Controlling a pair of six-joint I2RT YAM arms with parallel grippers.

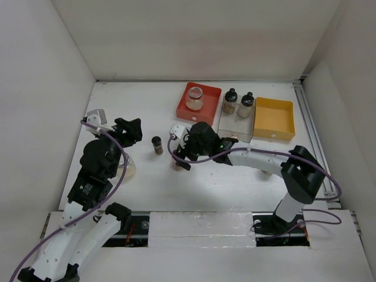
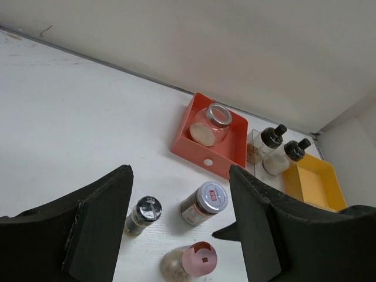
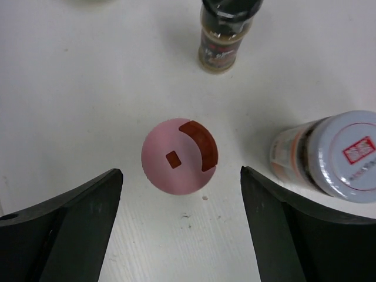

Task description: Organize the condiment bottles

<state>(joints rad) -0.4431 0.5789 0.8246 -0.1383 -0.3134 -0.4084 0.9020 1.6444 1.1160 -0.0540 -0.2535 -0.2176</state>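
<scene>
The right gripper hangs over the table with its fingers spread wide, one on each side of the pink shaker. White table shows between each finger and the pink cap, so it touches and holds nothing. The shaker stands upright on the table, seen from straight above. Just beside it, outside one finger, stands the silver-capped jar, and a little farther off is the black-capped bottle; the three stand close together but apart, left of the trays. The left gripper is raised over the left part of the table, well apart from them, its fingers likewise spread and nothing between them. At the back, the glass jar sits in the red tray. Two dark-capped bottles stand side by side in the clear tray next to it. The yellow tray lies at the right end of the row.
</scene>
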